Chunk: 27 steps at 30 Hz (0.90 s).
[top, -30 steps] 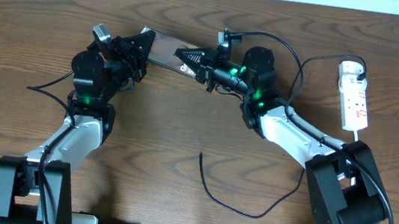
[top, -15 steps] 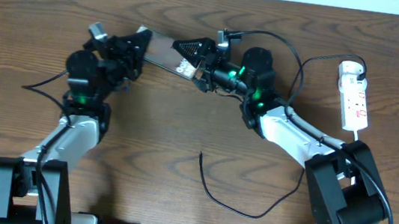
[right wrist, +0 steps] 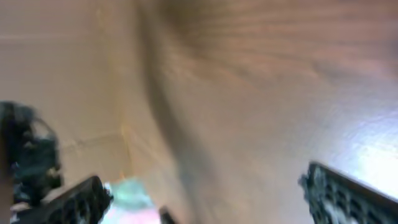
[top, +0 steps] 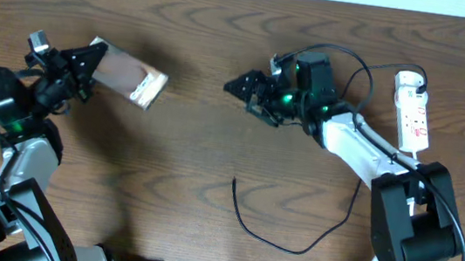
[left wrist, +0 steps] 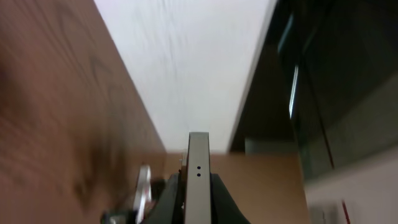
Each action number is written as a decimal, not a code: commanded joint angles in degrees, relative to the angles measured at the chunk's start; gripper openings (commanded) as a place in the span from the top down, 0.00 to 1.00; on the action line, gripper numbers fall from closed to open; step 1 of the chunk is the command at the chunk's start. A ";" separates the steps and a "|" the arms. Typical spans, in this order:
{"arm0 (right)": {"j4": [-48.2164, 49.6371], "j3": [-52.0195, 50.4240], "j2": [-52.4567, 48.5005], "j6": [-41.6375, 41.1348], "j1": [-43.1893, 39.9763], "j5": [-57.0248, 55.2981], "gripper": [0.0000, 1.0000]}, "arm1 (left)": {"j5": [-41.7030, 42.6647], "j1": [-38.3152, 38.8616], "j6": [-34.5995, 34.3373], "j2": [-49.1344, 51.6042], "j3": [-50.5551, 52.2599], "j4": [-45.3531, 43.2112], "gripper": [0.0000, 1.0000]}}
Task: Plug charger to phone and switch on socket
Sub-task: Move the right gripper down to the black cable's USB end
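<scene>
Here the left gripper [top: 88,60] is clamping the phone [top: 129,76] by one end, while the right gripper [top: 242,86] is hovering well apart, jaws spread, empty.

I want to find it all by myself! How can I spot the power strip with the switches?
Look at the brown wooden table and go to its far right side, near the back edge. There lies a narrow white plastic power strip. Unlike the thin black cable curling nearby, it is a flat white bar with red switch marks.
</scene>
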State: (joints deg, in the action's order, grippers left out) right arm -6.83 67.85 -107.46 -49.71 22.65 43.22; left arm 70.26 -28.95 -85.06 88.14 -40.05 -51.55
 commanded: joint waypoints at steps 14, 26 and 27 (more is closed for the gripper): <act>-50.75 15.39 -2.14 13.11 18.58 -34.86 0.01 | 19.78 -8.68 3.34 -0.90 -2.14 -2.38 0.93; -55.78 15.21 -7.74 2.14 25.16 -40.92 0.11 | 19.78 -10.69 3.32 -0.90 -2.14 -2.38 0.93; -55.76 15.21 -8.66 1.68 25.79 -40.94 0.12 | 19.78 -10.69 3.32 -0.90 -2.14 -2.38 0.93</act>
State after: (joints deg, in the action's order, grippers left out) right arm -62.37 83.59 -113.01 -44.34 46.87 4.36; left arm 88.64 -39.29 -82.21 88.14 -40.23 -53.41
